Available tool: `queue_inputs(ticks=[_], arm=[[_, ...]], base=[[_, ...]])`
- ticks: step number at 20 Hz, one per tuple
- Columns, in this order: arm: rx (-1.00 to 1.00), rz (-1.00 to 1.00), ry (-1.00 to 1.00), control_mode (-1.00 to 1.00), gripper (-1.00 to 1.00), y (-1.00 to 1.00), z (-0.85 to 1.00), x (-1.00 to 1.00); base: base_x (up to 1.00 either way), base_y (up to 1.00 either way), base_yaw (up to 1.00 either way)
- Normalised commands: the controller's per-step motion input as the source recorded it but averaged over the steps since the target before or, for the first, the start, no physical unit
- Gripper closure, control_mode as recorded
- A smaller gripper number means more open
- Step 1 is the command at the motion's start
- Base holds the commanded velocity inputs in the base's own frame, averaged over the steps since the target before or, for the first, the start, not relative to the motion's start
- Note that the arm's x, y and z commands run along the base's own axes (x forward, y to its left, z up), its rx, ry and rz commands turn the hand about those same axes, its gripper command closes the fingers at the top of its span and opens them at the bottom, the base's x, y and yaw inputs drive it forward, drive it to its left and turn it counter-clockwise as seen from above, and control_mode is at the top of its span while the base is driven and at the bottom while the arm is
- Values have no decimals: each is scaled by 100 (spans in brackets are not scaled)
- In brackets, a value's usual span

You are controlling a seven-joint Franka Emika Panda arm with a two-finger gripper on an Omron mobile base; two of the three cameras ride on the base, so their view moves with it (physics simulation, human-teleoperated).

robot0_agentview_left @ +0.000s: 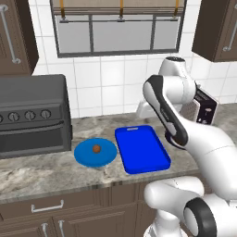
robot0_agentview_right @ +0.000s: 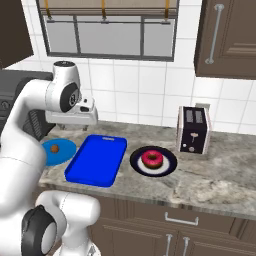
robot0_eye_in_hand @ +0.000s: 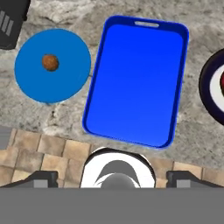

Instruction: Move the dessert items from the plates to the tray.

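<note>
A small brown ball [robot0_eye_in_hand: 50,62] sat on the round blue plate [robot0_eye_in_hand: 70,81] beside the empty tray [robot0_eye_in_hand: 135,83]. The claw was open. The ball might roll away if nudged.

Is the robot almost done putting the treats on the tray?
Not yet. Nothing looks done: the tray is bare. Nothing is in hand. The brown ball still sits on the round blue plate, and the pink donut on its dark-rimmed plate. Both remain to move.
</note>
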Motion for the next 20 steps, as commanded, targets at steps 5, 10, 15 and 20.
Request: queue_inputs(ticks=[5, 10, 15, 20], arm=[[0, 17, -8, -100, -100, 34, -16, -4], [0, 14, -3, -100, -100, 45, -33, 0], [0, 8, -1, -100, -100, 49, -32, 0], [0, 9, -13, -100, -100, 42, -37, 0]], base=[[0, 0, 0], [0, 0, 0], [0, 0, 0], [0, 0, 0]])
